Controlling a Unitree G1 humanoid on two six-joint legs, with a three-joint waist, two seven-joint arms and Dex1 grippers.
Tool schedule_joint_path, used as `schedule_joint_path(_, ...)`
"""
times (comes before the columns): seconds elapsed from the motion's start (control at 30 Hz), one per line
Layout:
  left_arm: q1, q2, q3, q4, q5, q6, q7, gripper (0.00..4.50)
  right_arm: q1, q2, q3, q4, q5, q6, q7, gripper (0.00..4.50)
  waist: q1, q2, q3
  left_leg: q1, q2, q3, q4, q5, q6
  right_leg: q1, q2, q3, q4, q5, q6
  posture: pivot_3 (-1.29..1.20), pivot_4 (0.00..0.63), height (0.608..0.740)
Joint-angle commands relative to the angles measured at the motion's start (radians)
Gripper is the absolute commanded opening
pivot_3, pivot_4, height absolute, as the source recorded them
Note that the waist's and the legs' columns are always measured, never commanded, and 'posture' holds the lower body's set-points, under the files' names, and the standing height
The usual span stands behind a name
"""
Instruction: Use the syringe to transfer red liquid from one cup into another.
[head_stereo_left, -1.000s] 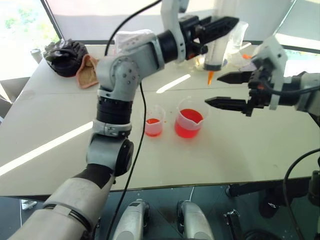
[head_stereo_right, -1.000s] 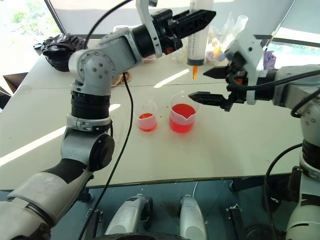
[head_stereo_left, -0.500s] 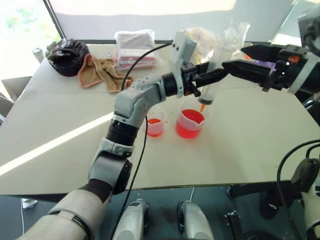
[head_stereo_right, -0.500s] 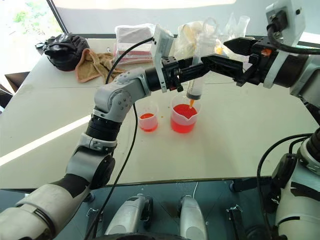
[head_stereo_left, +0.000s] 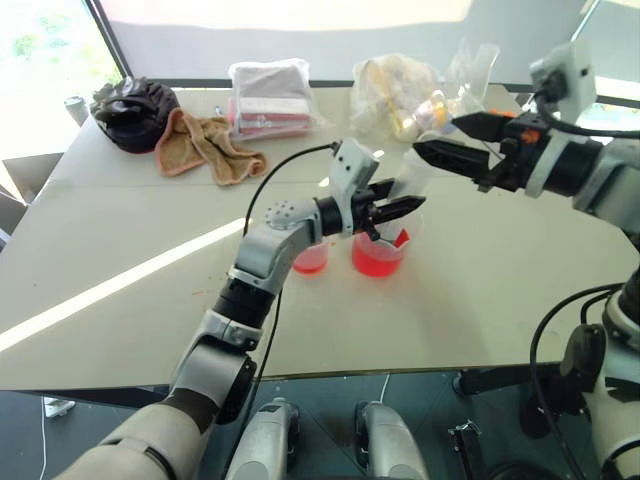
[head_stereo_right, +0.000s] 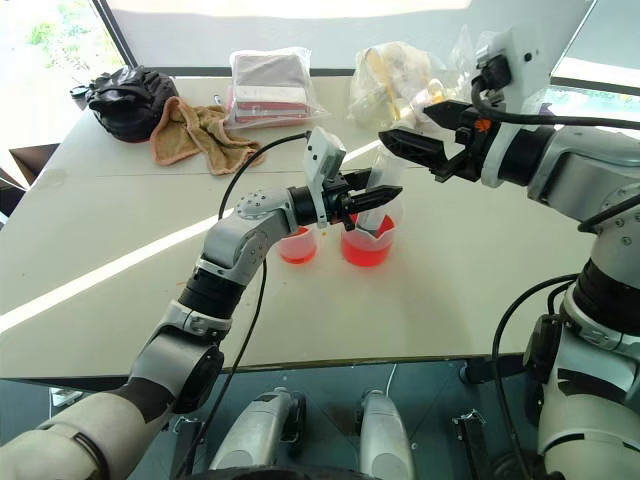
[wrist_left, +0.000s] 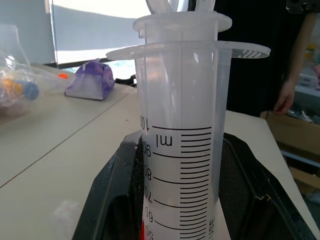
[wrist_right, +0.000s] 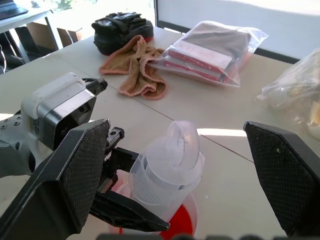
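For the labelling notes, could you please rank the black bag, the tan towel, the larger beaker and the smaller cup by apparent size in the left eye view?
1. tan towel
2. black bag, close to the towel
3. larger beaker
4. smaller cup, partly hidden by the left arm

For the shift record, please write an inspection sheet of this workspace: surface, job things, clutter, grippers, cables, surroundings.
Surface: pale table, sunlit streaks.
Job things: syringe standing in the larger beaker of red liquid; smaller cup beside it, some red inside.
Clutter: black bundle, tan cloth, bagged packets, clear bags.
Grippers: left gripper shut on syringe; right gripper open above it.
Cables: black cable along left arm.
Surroundings: windows behind.
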Motion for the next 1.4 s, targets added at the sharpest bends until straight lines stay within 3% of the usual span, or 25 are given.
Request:
schedule_joint_path(0.03,-0.012,-0.014,0.011,-0.029,0.006,-0.03,0.011,1.43,-0.01,-0.005,-0.01,-0.007,0.004,-0.025,-0.016,4.5,0.0,0.0,0.0,0.0,0.0,0.0,0.0,0.0,0.0,0.0,0.0,0.0,0.0,0.0,0.0,0.0,0.15,0.74)
schedule_joint_path(0.23,-0.005,-0.016,0.012,-0.028,0.013,-0.031,0.022,1.43,-0.006,0.015,0.008,0.01,0.001,-0.035,-0.044,4.5,-0.001,0.0,0.0,0.0,0.0,0.0,0.0,0.0,0.0,0.0,0.002,0.0,0.0,0.001,0.002,0.0,0.15,0.74)
schedule_joint_path(0.33,0.003,-0.015,0.008,-0.034,0.015,-0.028,0.023,1.43,-0.009,0.035,0.016,0.026,-0.002,-0.039,-0.062,3.22,0.0,0.0,0.0,0.0,0.0,0.0,0.0,0.0,0.0,0.0,0.002,0.0,0.0,0.001,0.002,0.0,0.15,0.74)
schedule_joint_path(0.53,0.012,-0.017,0.005,-0.043,0.017,-0.021,0.025,1.43,-0.023,0.072,0.012,0.053,0.018,-0.014,-0.09,0.03,0.0,0.0,0.0,0.0,0.0,0.0,0.0,0.0,0.0,0.0,0.002,0.0,0.0,0.001,0.002,0.0,0.15,0.74)
schedule_joint_path(1.4,0.056,-0.018,-0.018,0.01,0.049,-0.03,0.022,1.43,-0.124,0.043,-0.035,0.166,0.05,-0.044,-0.079,0.03,-0.001,0.0,0.0,0.0,0.0,0.0,0.0,0.0,0.0,0.0,0.002,0.0,0.0,0.001,0.002,0.0,0.15,0.74)
